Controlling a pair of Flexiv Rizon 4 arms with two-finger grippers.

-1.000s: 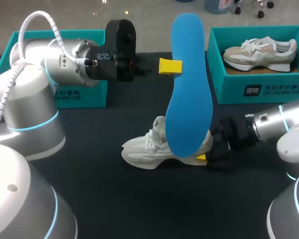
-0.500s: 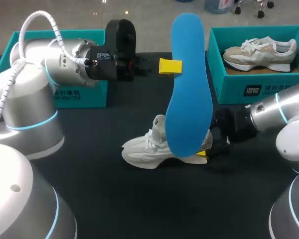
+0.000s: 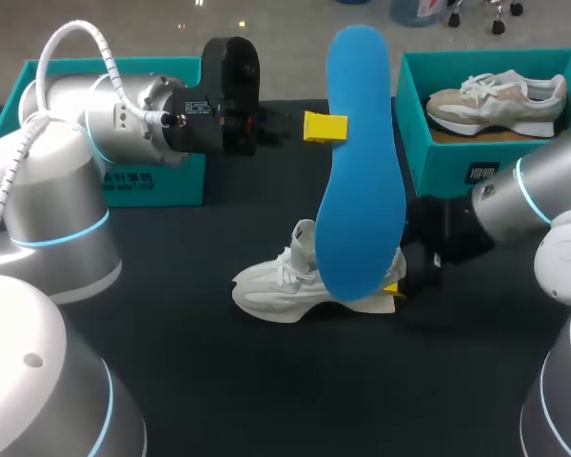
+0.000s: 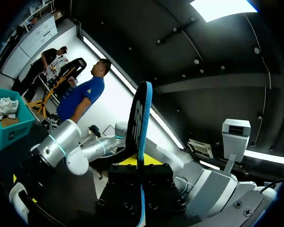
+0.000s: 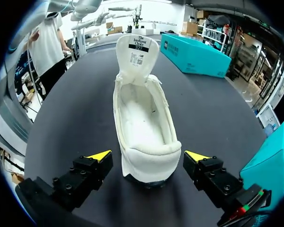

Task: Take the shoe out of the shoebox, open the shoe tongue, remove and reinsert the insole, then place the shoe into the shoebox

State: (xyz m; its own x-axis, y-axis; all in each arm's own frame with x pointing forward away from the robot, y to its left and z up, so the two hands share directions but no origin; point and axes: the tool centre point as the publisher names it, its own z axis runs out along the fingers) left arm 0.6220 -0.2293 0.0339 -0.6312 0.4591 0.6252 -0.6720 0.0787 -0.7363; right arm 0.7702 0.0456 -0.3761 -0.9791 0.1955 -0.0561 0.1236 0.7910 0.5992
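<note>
The insole point(image 3: 362, 171) is out, gripped upright by the left claw point(image 3: 325, 127) above the shoe point(image 3: 276, 286) on the worktop point(image 3: 219, 381). The right claw point(image 5: 147, 156) is spread wide around the heel, at the shoe's 3 o'clock, without touching it. Reinsertion seems next: the insole must be lowered into the opening, while the heel is steadied.

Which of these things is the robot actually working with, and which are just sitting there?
In the job:
- shoe on the table
- insole, held up
- left box, probably the shoe's own

Just sitting there:
- right box
- second shoe inside it
</note>
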